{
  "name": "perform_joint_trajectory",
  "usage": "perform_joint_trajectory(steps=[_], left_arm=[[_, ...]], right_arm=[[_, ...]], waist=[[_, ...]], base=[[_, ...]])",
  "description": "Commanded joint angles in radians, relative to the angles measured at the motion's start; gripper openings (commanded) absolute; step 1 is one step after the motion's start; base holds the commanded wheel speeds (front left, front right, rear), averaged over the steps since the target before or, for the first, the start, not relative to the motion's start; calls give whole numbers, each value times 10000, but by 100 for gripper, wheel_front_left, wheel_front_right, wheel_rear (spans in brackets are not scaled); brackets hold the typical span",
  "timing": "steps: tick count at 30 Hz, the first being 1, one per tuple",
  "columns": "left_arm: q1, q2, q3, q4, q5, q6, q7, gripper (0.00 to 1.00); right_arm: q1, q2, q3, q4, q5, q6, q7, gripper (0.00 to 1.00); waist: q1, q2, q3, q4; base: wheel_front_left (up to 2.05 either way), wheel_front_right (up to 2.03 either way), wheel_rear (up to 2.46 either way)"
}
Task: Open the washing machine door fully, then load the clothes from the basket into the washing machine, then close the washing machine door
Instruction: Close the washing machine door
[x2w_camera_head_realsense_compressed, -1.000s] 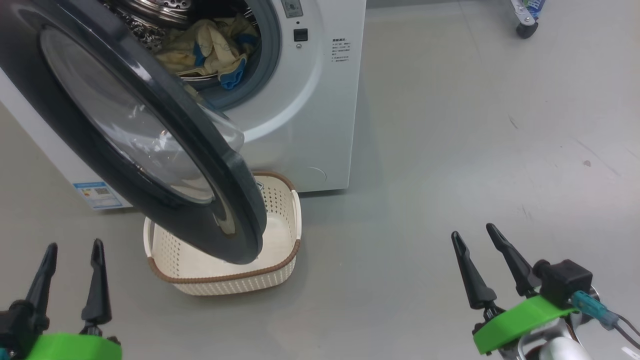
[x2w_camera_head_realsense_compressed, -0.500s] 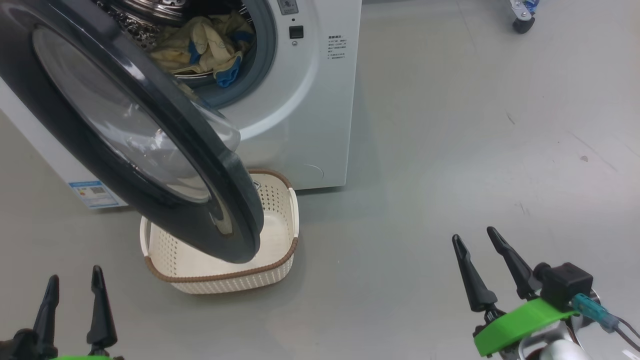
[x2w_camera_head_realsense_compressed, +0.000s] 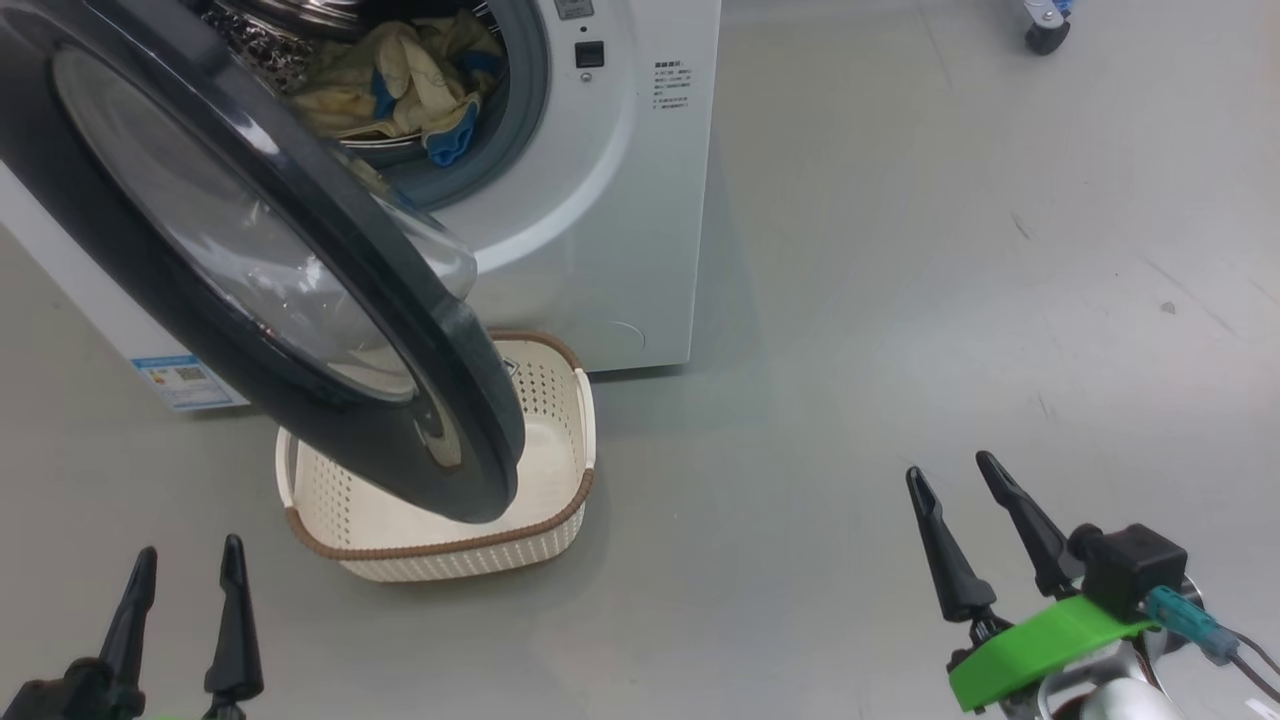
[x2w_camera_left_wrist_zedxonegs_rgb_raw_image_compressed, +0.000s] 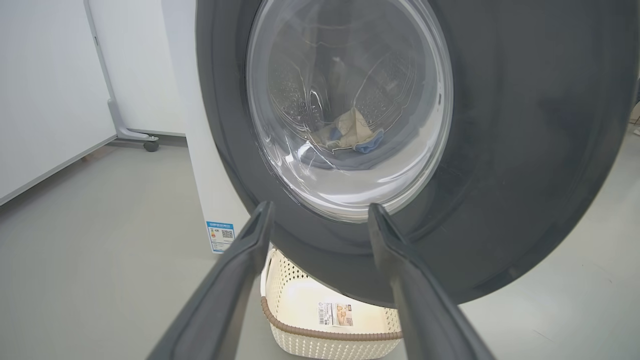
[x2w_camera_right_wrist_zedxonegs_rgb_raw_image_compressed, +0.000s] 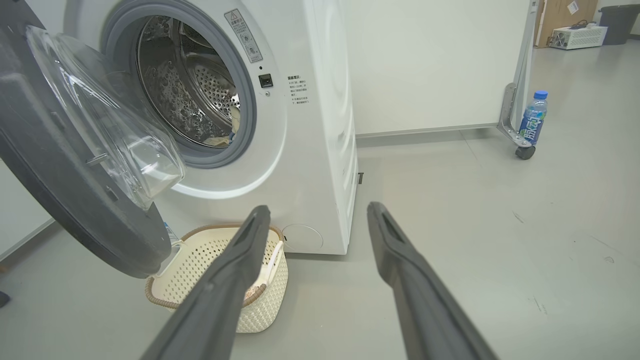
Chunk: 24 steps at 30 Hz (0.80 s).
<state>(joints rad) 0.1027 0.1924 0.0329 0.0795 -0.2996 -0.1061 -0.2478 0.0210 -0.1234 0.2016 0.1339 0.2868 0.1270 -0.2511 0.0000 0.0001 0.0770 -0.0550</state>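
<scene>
Pulling back from the washing machine door (x2w_camera_head_realsense_compressed: 470, 400), your left gripper (x2w_camera_head_realsense_compressed: 190, 546) sits lower now, fingers spread and empty. Behind the door the clothes (x2w_camera_head_realsense_compressed: 400, 85) lie in the drum; beneath it the basket (x2w_camera_head_realsense_compressed: 560, 400) is bare. Your right gripper (x2w_camera_head_realsense_compressed: 948, 463), well right of the door, gapes too. Only closing remains.

We see a scuffed grey floor (x2w_camera_right_wrist_zedxonegs_rgb_raw_image_compressed: 475, 225) running up to a white wheeled partition (x2w_camera_right_wrist_zedxonegs_rgb_raw_image_compressed: 425, 65), a blue-capped bottle (x2w_camera_right_wrist_zedxonegs_rgb_raw_image_compressed: 533, 117) standing just beside that partition's caster (x2w_camera_right_wrist_zedxonegs_rgb_raw_image_compressed: 524, 151).
</scene>
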Motion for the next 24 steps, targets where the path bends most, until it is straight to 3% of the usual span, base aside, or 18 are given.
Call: perform_joint_trajectory(steps=[1,24], left_arm=[[-311,104,443,-259,83,-46,-139,100],[-322,-176,681,-118,292,-213,-139,100]], right_arm=[[-259,-68,140,-321,-76,37,-107,100],[-316,-23,135,-223,-85,37,-107,100]], waist=[[0,-1,1,5],[0,-1,-83,-10]], base=[[0,0,0],[0,0,0]])
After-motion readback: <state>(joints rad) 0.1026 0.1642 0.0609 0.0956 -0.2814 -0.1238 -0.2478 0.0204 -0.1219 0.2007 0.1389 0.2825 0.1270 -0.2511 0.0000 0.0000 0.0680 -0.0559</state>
